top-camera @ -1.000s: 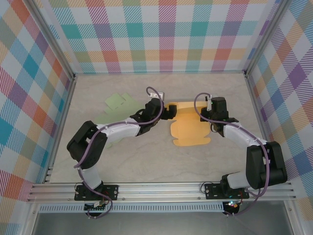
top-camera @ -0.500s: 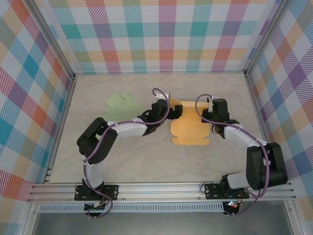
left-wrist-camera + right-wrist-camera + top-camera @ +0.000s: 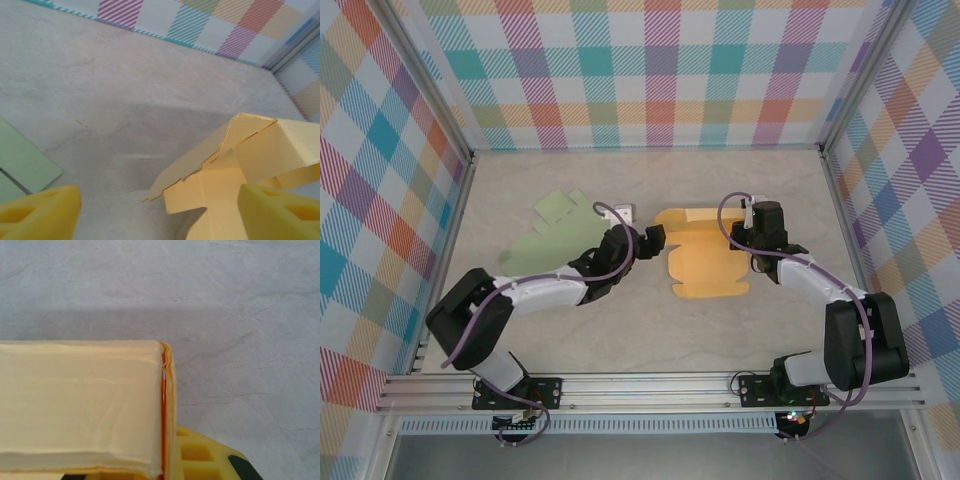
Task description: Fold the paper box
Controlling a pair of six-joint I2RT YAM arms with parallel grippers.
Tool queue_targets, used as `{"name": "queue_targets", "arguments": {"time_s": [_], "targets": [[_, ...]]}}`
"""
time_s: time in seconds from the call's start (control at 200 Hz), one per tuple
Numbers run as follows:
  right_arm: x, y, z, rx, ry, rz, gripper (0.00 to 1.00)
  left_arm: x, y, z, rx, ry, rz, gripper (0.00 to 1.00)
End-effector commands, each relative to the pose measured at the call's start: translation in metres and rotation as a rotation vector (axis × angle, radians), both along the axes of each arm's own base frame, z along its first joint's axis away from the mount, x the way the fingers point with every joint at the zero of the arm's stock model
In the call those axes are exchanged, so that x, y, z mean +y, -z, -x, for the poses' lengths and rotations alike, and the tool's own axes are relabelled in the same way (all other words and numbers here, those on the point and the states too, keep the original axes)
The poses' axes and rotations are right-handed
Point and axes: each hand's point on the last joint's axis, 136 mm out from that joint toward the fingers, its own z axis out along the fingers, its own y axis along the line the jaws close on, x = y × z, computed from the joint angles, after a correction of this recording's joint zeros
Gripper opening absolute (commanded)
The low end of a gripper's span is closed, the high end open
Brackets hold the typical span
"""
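Paper box edge clamped in right hand — left hand spread, at opposite edge.

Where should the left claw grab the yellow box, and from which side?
Probably the raised flap at the box's left end, coming from the left. It stands off the table with a free edge the open left gripper can straddle; the middle lies flat; the right gripper holds the right side.

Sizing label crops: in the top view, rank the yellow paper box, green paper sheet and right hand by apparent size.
Largest: yellow paper box
Then green paper sheet, partly hidden under the left arm, so possibly comparable
Smallest: right hand
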Motion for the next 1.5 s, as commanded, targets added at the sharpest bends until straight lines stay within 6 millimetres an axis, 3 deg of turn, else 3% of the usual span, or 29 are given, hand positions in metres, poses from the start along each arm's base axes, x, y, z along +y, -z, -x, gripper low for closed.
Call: {"name": "queue_targets", "arguments": {"time_s": [0.0, 0.09, 0.245, 0.385, 0.59, 0.845, 0.955, 1.14, 1.495], "targets": [[0.004, -0.009, 0.0, -0.039, -0.011, -0.018, 0.0, 0.001, 0.021, 0.019, 0.102, 0.012, 0.061, 0.72], [0.005, -0.009, 0.001, -0.04, -0.013, -0.02, 0.0, -0.013, 0.032, 0.029, 0.149, 0.059, 0.091, 0.67], [0.006, -0.009, 0.001, -0.038, -0.021, -0.024, 0.0, -0.044, 0.045, 0.037, 0.19, 0.133, 0.124, 0.67], [0.006, -0.01, 0.003, -0.042, -0.026, -0.027, 0.0, -0.063, 0.055, 0.03, 0.21, 0.159, 0.144, 0.78], [0.008, -0.011, 0.003, -0.048, -0.031, -0.033, 0.0, -0.084, 0.065, 0.015, 0.215, 0.177, 0.159, 0.78], [0.008, -0.012, 0.003, -0.052, -0.034, -0.037, 0.0, -0.087, 0.069, -0.01, 0.196, 0.155, 0.139, 0.73], [0.008, -0.012, 0.004, -0.05, -0.034, -0.035, 0.0, -0.087, 0.062, -0.015, 0.162, 0.16, 0.126, 0.68], [0.01, -0.01, 0.003, -0.041, -0.043, -0.044, 0.0, -0.094, 0.051, -0.015, 0.128, 0.195, 0.115, 0.55], [0.013, -0.01, 0.004, -0.039, -0.055, -0.053, 0.0, -0.119, 0.045, -0.015, 0.102, 0.293, 0.132, 0.47]]}}
